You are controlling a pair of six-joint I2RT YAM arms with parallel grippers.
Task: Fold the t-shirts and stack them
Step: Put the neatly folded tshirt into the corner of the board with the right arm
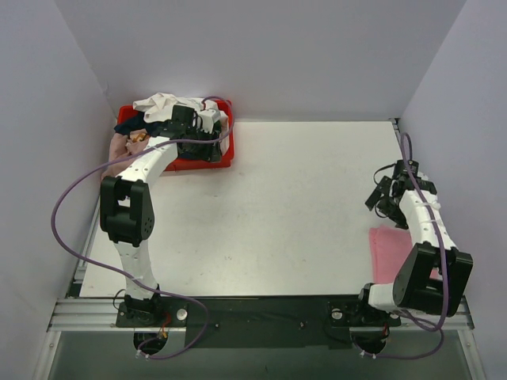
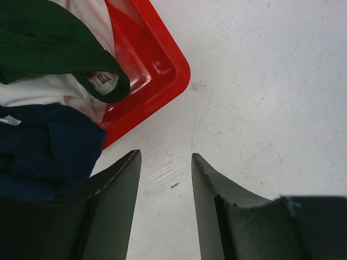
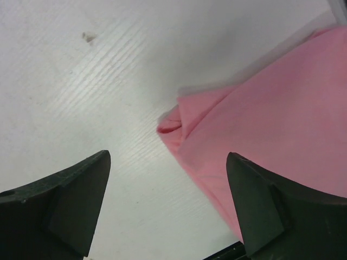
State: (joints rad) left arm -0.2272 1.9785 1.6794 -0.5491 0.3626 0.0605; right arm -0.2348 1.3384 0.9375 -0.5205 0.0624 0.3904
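Note:
The bright pink t-shirt point(image 1: 390, 252) lies folded flat at the table's right edge. In the right wrist view its corner point(image 3: 260, 119) lies between the fingers. My right gripper point(image 1: 379, 199) point(image 3: 169, 156) is wide open and empty, hovering just over the shirt's far left corner. Other t-shirts are heaped in the red tray point(image 1: 198, 162) at the back left: white point(image 1: 161, 103), navy point(image 1: 131, 125), dusty mauve point(image 1: 119, 146). The left wrist view shows the dark green point(image 2: 49, 43), white point(image 2: 43, 89) and navy point(image 2: 49, 151) shirts. My left gripper point(image 1: 215, 134) point(image 2: 166, 154) is open and empty over bare table by the tray's corner point(image 2: 168, 70).
Grey walls close in the table on the left, back and right. The tray stands against the back left corner. Purple cables loop off both arms. A metal rail with the arm bases runs along the near edge point(image 1: 261, 313).

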